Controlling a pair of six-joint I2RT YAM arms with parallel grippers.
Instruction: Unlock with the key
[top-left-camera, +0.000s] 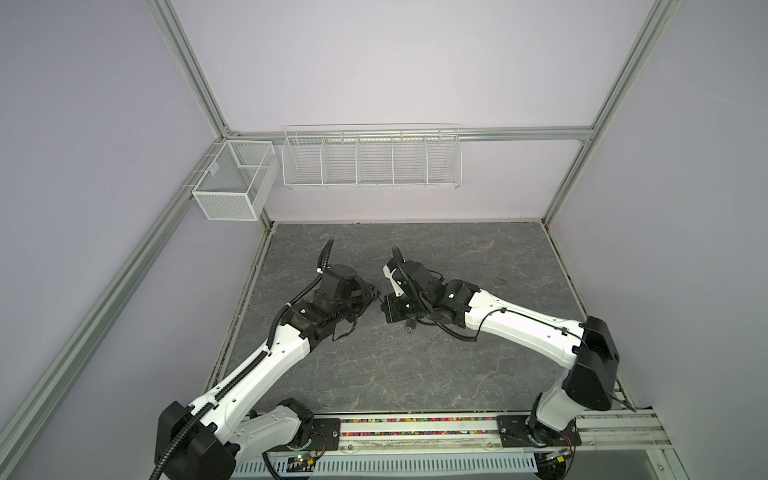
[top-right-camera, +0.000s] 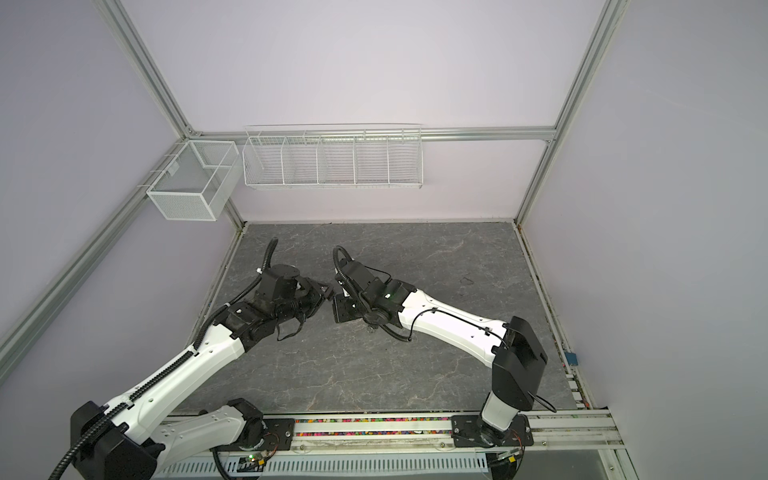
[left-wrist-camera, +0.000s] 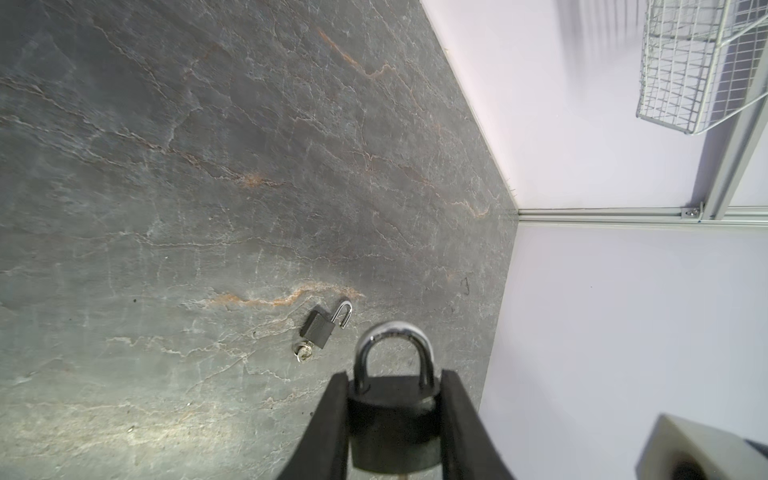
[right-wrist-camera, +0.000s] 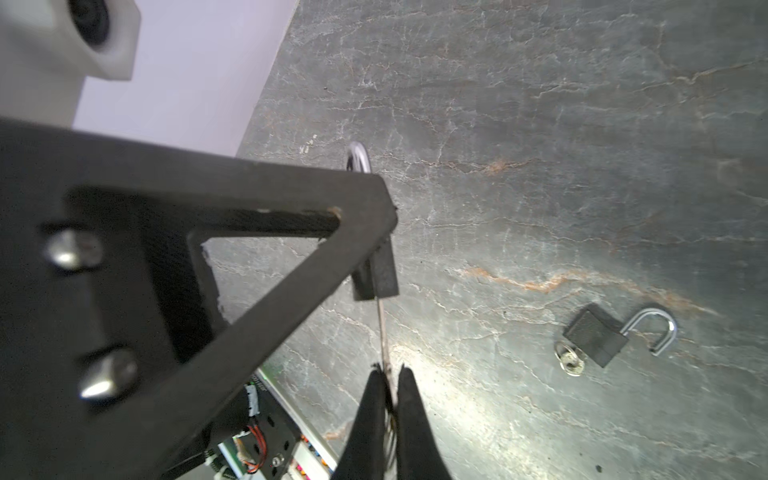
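The padlock (left-wrist-camera: 392, 424) sits between the two black fingers (left-wrist-camera: 332, 415) of the left gripper (left-wrist-camera: 395, 376), which is closed on the flat sides of its body and holds it in the air above the grey stone-patterned table (left-wrist-camera: 166, 166). The right gripper (right-wrist-camera: 390, 373) is pressed together on the key (right-wrist-camera: 383, 332). Only a thin metal edge of the key shows in the right wrist view. It runs straight from the fingertips to the bottom face of the padlock body and meets it there. How deep it goes inside, I cannot tell. So the key stands directly under the padlock, on one line with it, and the two grippers face each other nearly tip to tip, as both top views also show near the middle of the table. The padlock has a dark, matte, almost square body and a bright silver shackle (left-wrist-camera: 392, 332). In the left wrist view both legs of the shackle go down into the body. On the table, well apart from the grippers, lies a second padlock (right-wrist-camera: 595, 338), smaller in the view, with its shackle swung open and a small key (right-wrist-camera: 571, 361) on a ring at its bottom.
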